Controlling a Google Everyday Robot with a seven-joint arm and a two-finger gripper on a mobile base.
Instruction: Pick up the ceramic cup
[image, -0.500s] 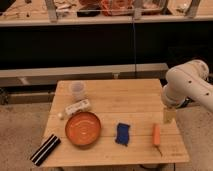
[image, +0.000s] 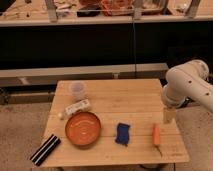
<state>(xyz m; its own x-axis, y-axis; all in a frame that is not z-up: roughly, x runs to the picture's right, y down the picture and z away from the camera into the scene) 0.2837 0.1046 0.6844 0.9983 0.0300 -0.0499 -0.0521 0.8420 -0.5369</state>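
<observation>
I have the gripper (image: 170, 116) hanging from the white arm (image: 187, 85) over the right side of the wooden table (image: 130, 97), near its right edge. From this view I cannot tell whether it is open or closed, and I see nothing held in it.

The ceramic cup (image: 77, 90) stands upright far to the left of the gripper and further back, near the table's far left corner. It is well apart from the tool.

Just below and a little left of the gripper lies an orange carrot-like object (image: 156, 134). Further left of that is a blue sponge (image: 122, 134), then an orange bowl (image: 83, 128). A white bottle (image: 77, 107) lies on its side between the bowl and the cup. A black striped object (image: 45, 149) sits farthest from the tool, at the front left corner.
</observation>
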